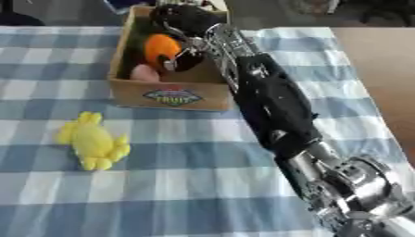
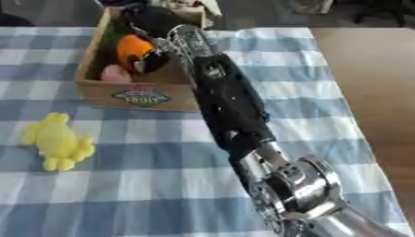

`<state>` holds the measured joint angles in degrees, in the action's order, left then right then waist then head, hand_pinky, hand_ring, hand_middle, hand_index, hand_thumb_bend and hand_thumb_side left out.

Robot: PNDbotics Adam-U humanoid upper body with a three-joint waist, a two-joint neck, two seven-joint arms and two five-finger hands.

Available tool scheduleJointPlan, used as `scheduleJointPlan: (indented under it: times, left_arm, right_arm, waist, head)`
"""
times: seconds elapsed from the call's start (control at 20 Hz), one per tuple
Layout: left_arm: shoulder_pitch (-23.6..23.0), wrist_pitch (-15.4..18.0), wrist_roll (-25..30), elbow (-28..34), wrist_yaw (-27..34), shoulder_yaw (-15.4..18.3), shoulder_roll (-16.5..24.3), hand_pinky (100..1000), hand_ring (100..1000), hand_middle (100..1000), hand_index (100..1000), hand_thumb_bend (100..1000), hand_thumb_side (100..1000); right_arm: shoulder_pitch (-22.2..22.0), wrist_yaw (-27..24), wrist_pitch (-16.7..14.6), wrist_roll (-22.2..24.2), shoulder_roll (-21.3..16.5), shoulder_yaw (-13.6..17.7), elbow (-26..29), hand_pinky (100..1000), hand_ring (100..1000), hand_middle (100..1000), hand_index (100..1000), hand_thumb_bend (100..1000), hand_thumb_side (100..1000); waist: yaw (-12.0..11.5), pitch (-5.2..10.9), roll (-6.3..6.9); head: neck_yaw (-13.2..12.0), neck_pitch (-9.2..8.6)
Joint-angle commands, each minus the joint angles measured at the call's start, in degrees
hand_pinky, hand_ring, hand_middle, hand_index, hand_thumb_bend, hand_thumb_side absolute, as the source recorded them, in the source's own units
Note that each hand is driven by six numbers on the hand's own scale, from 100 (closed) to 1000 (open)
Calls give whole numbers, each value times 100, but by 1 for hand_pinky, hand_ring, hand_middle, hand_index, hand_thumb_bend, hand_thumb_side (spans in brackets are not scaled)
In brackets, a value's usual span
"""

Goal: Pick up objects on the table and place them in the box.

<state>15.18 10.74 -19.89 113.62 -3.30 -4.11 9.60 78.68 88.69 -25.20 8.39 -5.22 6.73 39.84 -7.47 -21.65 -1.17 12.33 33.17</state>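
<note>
The right arm (image 1: 272,104) stretches from the near right corner diagonally toward the far left, over the blue and white checked tablecloth (image 1: 186,180), and ends with the right hand (image 1: 185,21) inside the cardboard box (image 1: 170,95) at the far side of the table. The hand's dark fingers are spread beside an orange object (image 1: 160,48), which sits within the box walls, just on the near side of the palm. A pink object (image 1: 144,73) lies in the box as well, beside the near wall and just left of the orange one. The box carries a printed label (image 1: 172,97) on its near face. A yellow soft toy (image 1: 93,141) lies on the cloth to the near left of the box, well apart from the hand and untouched.
</note>
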Motion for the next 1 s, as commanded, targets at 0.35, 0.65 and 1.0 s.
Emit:
scheduleJointPlan:
  times: [0.35, 0.65, 1.0]
  left_arm:
    - [20, -9, 19, 97, 7, -10, 88, 461, 756, 699, 783, 100, 779]
    - [0, -8, -11, 97, 6, 12, 91, 462, 756, 699, 783, 100, 778]
    - [-12, -4, -55, 97, -4, 34, 90, 461, 755, 699, 783, 100, 777]
  right_arm:
    - [170, -34, -139, 9, -99, 17, 160, 870, 984, 928, 931, 223, 351]
    - [215, -842, -595, 88, -225, -214, 399, 886, 969, 906, 931, 176, 407]
    - [88, -2941, -1312, 733, -625, -908, 1363, 883, 963, 894, 929, 161, 477]
  waist:
    - [6, 184, 36]
    - [23, 222, 46]
    - [65, 247, 54]
  head:
    - [17, -37]
    - [-41, 29]
    - [-90, 118]
